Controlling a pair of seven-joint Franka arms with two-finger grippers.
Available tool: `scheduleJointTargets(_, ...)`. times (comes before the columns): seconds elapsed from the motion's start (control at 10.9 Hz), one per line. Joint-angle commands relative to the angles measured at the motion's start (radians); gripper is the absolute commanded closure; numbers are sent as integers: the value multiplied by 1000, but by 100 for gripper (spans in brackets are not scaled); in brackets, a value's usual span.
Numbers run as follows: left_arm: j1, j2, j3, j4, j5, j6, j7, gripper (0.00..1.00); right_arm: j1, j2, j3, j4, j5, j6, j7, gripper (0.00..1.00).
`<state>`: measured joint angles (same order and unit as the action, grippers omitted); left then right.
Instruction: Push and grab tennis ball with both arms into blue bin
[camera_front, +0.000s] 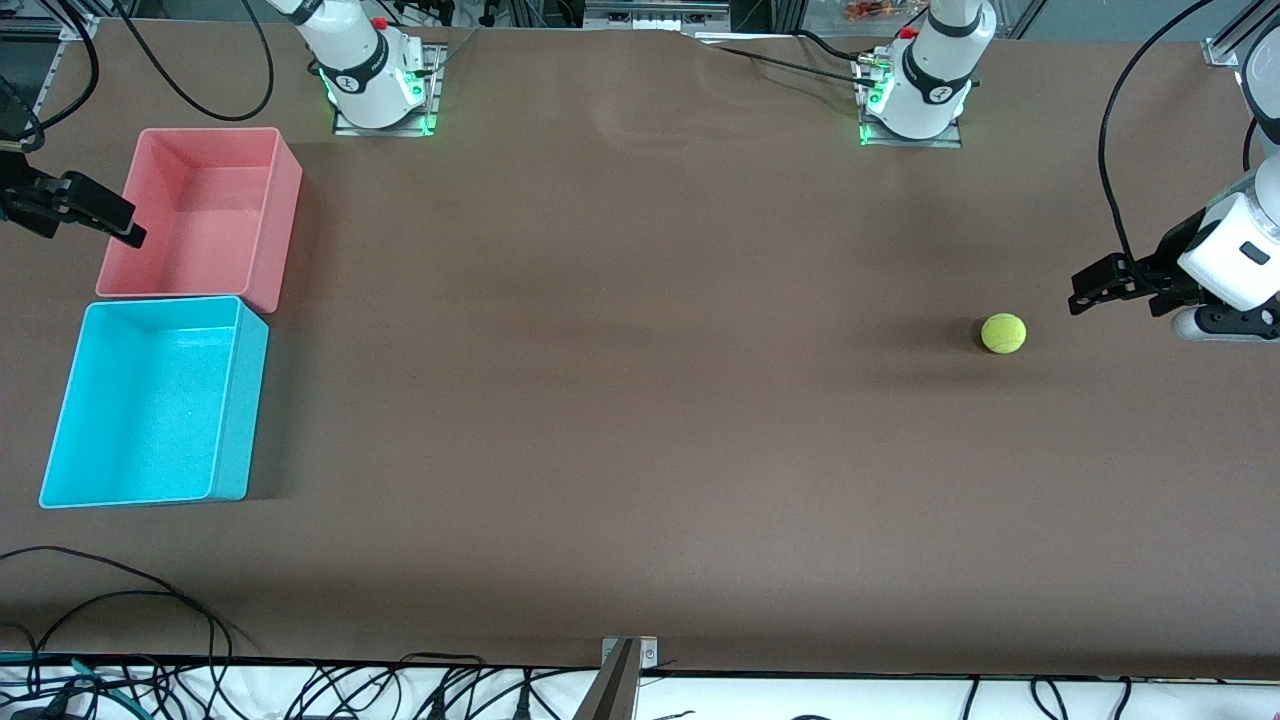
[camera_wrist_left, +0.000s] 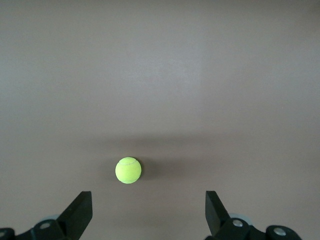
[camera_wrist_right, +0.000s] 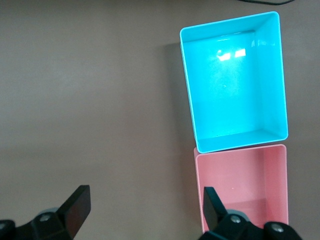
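The tennis ball (camera_front: 1003, 333) is a small fuzzy yellow-green sphere with a faint pale seam curving over its top; it sits alone on the brown counter (camera_front: 640, 400) toward the left arm's end, casting a soft shadow on the counter. The left pincer (camera_front: 1085, 290) hangs high above the counter near the ball, not touching it, its black fingers (camera_wrist_left: 80, 212) spread wide apart — in the left wrist view the ball (camera_wrist_left: 128, 170) lies ahead of the gap and nearer one finger than the other.

At the right arm's end of the counter stand two tubs of like size, close together side by side. The blue bin (camera_front: 60, 460) — light cyan, thin-walled, with rounded corners — is the nearer to the front camera and has nothing in it; the pink bin (camera_front: 285, 215) stands farther from that camera. The ball is well apart from both.

The right pincer (camera_front: 120, 228) hovers high above the counter, beside the inner side of the pink bin, its fingers (camera_wrist_right: 77, 207) also held wide apart with nothing between them. The right wrist view looks down on the blue bin (camera_wrist_right: 190, 100) and part of the pink one (camera_wrist_right: 200, 190).
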<state>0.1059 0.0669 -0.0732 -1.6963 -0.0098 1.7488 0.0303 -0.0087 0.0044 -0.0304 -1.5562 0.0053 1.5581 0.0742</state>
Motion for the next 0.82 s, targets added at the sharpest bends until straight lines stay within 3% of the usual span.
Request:
scheduleJointTargets(0.0, 9, -2, -5, 14, -19, -29, 26, 0, 6, 2, -3, 19, 19, -27, -11, 0)
scheduleJointTargets(0.73, 15, -6, 0, 15, -19, -35, 34, 1, 6, 3, -6, 21, 19, -26, -11, 0)
